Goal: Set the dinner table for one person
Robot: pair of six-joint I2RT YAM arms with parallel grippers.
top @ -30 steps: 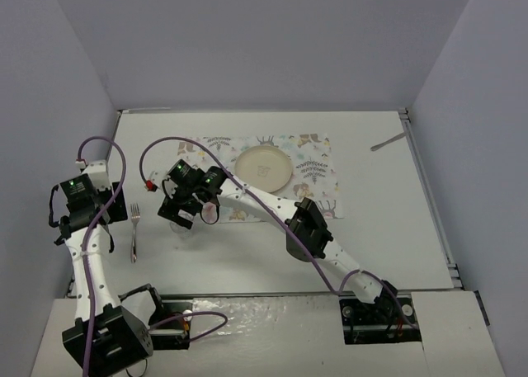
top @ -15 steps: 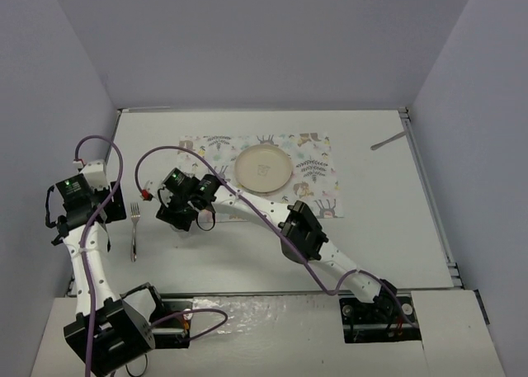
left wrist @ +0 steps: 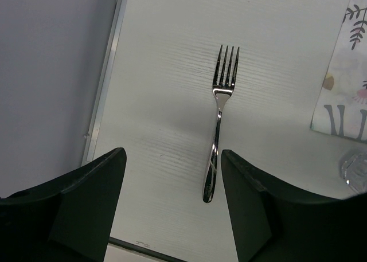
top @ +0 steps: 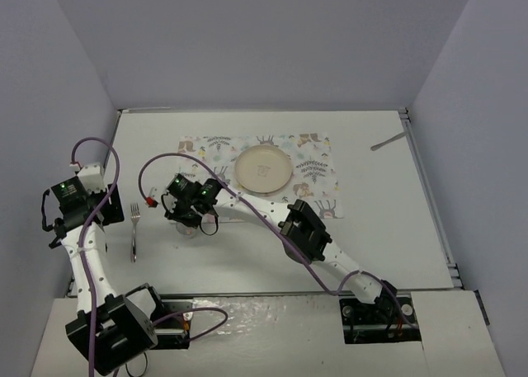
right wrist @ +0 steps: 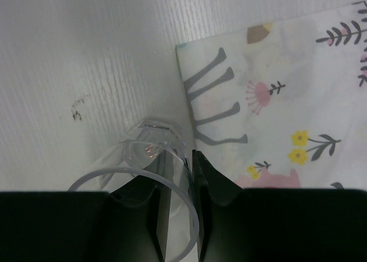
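Note:
The off-white dinner table (top: 396,228) carries a printed cloth (top: 318,172) with a cream plate (top: 262,168) on it. A silver fork (top: 134,228) lies left of the cloth, tines pointing away; it also shows in the left wrist view (left wrist: 218,124). My left gripper (left wrist: 172,176) is open and empty, hovering left of the fork, near the left rail in the top view (top: 109,214). My right gripper (right wrist: 184,193) is shut on the wall of a clear glass (right wrist: 146,159), one finger inside and one outside, just off the cloth's near left corner (top: 190,222).
A grey utensil (top: 388,141) lies at the far right by the metal rail (top: 425,187). The left rail (left wrist: 103,84) runs close beside the fork. The right arm stretches across the table's middle in front of the cloth. Grey walls surround the table.

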